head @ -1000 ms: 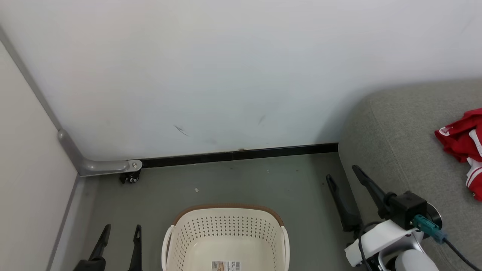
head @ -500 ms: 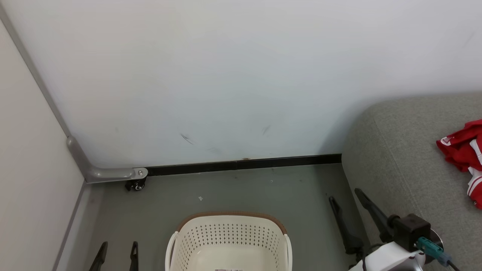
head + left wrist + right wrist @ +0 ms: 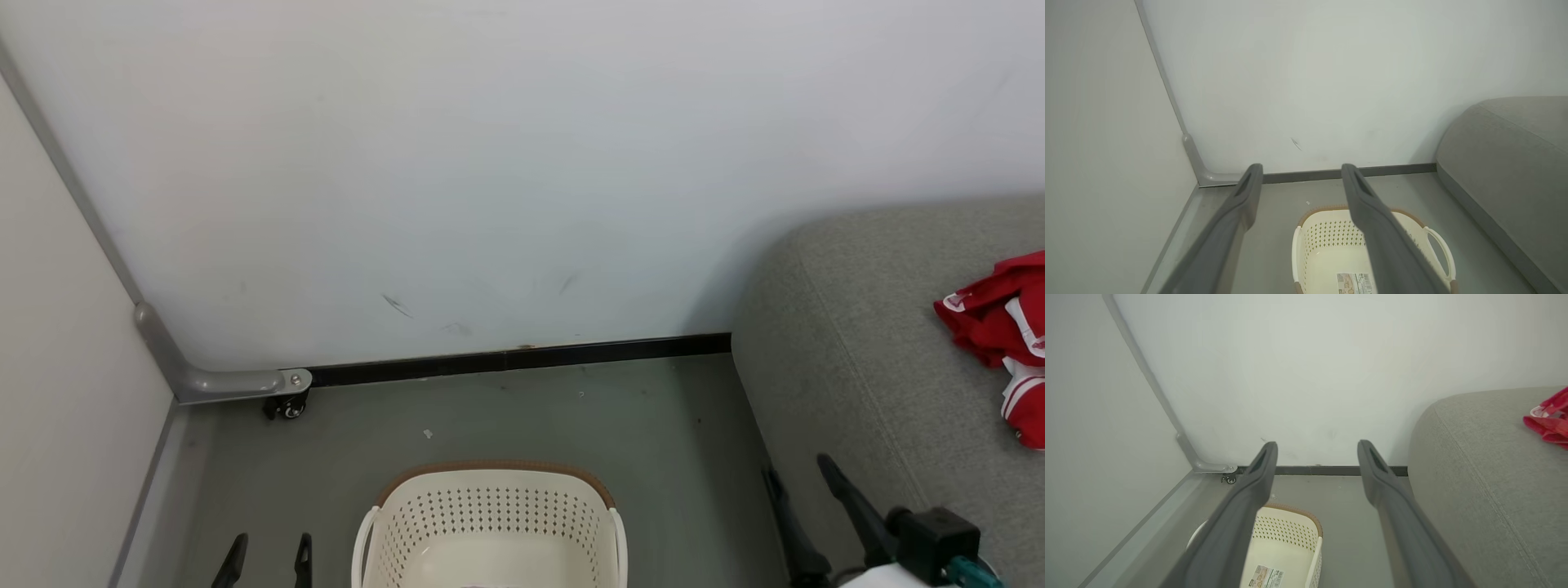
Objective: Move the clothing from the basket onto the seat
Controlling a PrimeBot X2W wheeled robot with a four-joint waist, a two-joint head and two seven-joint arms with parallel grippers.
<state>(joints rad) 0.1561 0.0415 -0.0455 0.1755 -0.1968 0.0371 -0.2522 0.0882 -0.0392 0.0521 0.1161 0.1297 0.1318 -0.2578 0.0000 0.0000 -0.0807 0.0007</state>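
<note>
The grey floor [image 3: 531, 416] is viewed steeply from the head; both wrist views are aimed forward, lower down. The perforated cream plastic basket [image 3: 490, 514] is shared.

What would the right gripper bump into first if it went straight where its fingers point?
Probably the white wall, low down near the dark skirting strip. The open right gripper points between the basket and the seat; depth is hard to judge.

Right hand [image 3: 795, 465] drawn back toward lower edge; left hand [image 3: 273, 539] lower

Grey floor [image 3: 531, 416] under basket [image 3: 490, 510]; red clothing [image 3: 992, 314] on grey seat [image 3: 857, 343]
</note>
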